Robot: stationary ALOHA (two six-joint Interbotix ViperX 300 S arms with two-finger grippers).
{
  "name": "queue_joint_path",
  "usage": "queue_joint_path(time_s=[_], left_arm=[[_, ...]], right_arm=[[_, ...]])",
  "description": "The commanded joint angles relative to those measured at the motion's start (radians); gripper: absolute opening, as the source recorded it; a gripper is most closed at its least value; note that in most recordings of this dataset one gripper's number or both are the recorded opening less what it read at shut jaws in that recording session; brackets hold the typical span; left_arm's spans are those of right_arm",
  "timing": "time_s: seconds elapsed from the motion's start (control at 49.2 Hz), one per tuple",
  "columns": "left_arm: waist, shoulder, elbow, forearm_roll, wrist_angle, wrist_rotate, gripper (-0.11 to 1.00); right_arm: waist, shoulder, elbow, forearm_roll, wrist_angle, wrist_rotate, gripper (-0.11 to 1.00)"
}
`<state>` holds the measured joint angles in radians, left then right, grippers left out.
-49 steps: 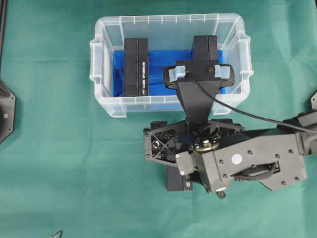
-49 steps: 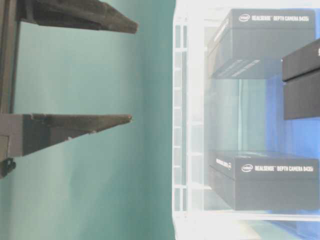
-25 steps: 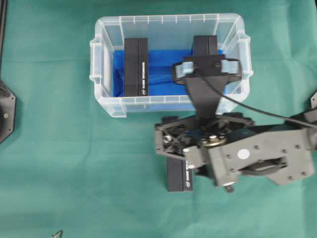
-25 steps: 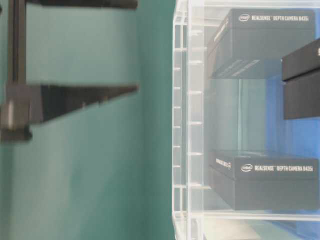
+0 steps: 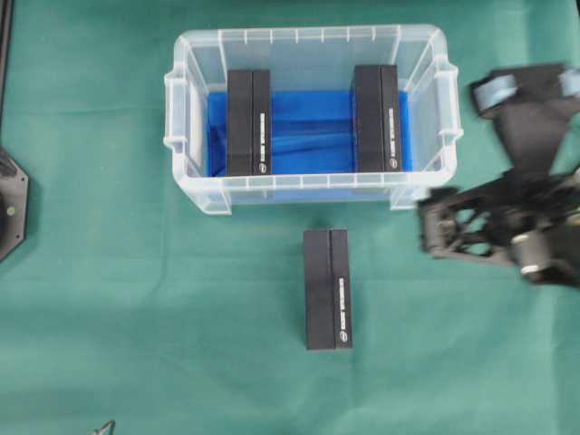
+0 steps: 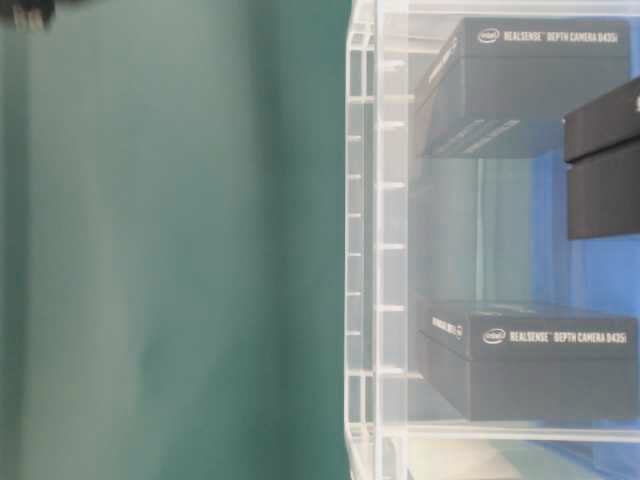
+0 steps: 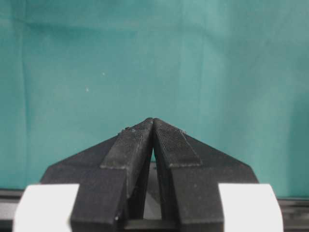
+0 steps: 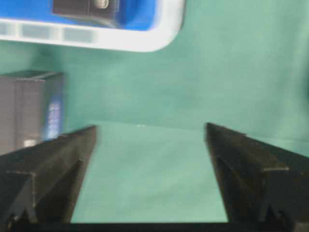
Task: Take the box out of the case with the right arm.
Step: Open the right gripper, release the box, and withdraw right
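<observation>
I read "intel REALSENSE DEPTH CAMERA D435i" on the upper box (image 6: 530,85) and on the lower box (image 6: 530,358) inside the case (image 6: 365,250).

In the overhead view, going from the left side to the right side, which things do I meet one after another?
Left arm's black base at the edge → left box in the case → box lying on the green cloth → right box in the case → right arm, blurred.
</observation>
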<state>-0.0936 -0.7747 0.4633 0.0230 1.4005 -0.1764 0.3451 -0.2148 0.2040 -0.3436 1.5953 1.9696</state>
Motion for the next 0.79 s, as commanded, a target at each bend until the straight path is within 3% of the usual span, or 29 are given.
queue_joint_path(time_s=[0.0, 0.223, 0.549, 0.67, 0.772], left_arm=[[-0.003, 0.0, -0.017, 0.003, -0.003, 0.003, 0.02], [-0.003, 0.0, -0.017, 0.002, -0.005, 0.002, 0.02], [-0.003, 0.008, -0.018, 0.003, -0.003, -0.002, 0.02], [-0.003, 0.008, -0.017, 0.003, -0.005, 0.0, 0.02], [-0.003, 0.008, -0.015, 0.003, -0.005, 0.0, 0.02]], right_arm=[[0.015, -0.092, 0.057, 0.002, -0.008, 0.011, 0.92], [0.044, -0.233, 0.172, 0.002, 0.011, 0.046, 0.92], [0.026, -0.247, 0.19, -0.008, 0.006, 0.038, 0.92], [-0.029, -0.255, 0.209, -0.014, 0.006, 0.0, 0.92], [-0.106, -0.272, 0.227, -0.014, -0.02, -0.074, 0.92]])
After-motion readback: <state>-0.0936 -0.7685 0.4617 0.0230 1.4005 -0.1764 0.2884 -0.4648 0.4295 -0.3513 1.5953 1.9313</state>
